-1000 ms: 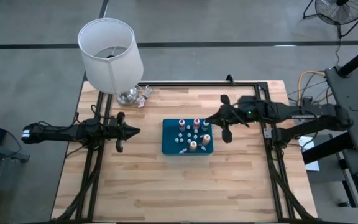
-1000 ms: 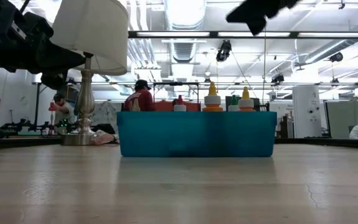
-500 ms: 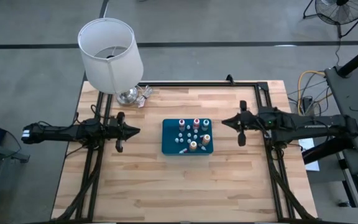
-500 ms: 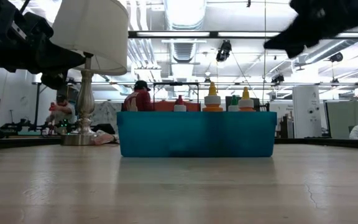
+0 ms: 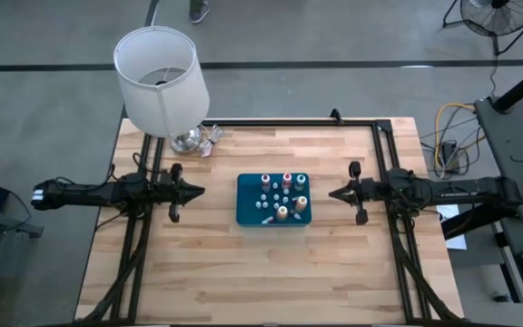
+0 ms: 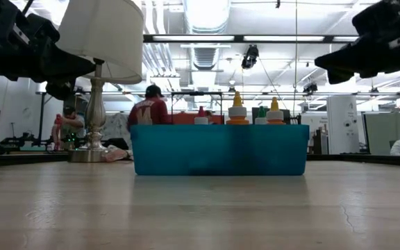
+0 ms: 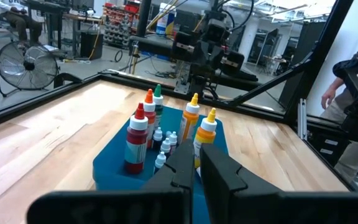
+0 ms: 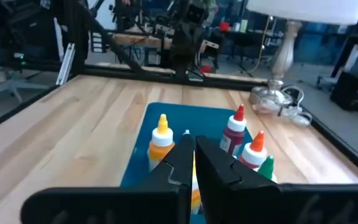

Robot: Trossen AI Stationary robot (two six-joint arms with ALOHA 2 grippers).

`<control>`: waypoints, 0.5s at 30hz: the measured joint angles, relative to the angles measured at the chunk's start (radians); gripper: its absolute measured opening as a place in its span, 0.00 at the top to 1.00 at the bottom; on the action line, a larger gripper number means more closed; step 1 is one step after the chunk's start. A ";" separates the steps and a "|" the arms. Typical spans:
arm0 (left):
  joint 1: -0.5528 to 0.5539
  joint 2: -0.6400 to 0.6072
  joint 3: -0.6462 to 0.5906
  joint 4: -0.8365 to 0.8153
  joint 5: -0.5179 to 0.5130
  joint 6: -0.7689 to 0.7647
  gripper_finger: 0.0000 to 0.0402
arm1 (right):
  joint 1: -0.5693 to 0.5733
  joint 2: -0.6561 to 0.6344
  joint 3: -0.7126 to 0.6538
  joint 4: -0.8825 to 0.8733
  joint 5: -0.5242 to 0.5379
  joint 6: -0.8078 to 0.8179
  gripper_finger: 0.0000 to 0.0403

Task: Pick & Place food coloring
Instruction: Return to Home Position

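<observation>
- Left arm [image 5: 107, 193]: is lying level above the counter's [image 5: 243, 263] left side. The left jaws are pointing toward the tray and stopping well apart from it; they are sitting all but closed and gripping nothing.
- Table lamp [image 5: 162, 77]: is standing at the counter's far left corner, its white shade overhanging a silver base [image 5: 187, 139]. A small crumpled item [image 5: 212, 136] is lying just beside the base.
- Blue tray [image 5: 248, 204]: is resting at the counter's middle, between the two arms.
- Food coloring bottles [image 5: 282, 193]: most are standing upright inside the blue tray.
  - The taller ones are showing red [image 7: 135, 146], green [image 7: 158, 102], orange [image 7: 191, 124] and yellow [image 7: 207, 134] colours.
  - Several tiny white-capped ones [image 7: 163, 146] are clustering among them.
  - In the low view, only the tall tips [image 6: 237, 111] are rising past the tray wall [image 6: 219, 149].
- Right arm [image 5: 443, 191]: is stretching in level from the counter's right edge, raised off the wood. The right jaws are facing the tray, well apart from it, pressed together and carrying nothing.
- Room behind: a person in a red top [image 6: 148, 111] is standing beyond the tray.
</observation>
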State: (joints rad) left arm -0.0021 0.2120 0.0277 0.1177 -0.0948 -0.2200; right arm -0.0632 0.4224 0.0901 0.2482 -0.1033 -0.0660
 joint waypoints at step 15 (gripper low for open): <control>0.000 0.000 0.000 0.000 0.000 0.000 1.00 | -0.001 -0.188 -0.081 -0.041 0.033 -0.051 0.98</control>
State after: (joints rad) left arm -0.0021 0.2121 0.0277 0.1177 -0.0948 -0.2203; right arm -0.0638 0.2341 0.0090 0.2076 -0.0708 -0.1169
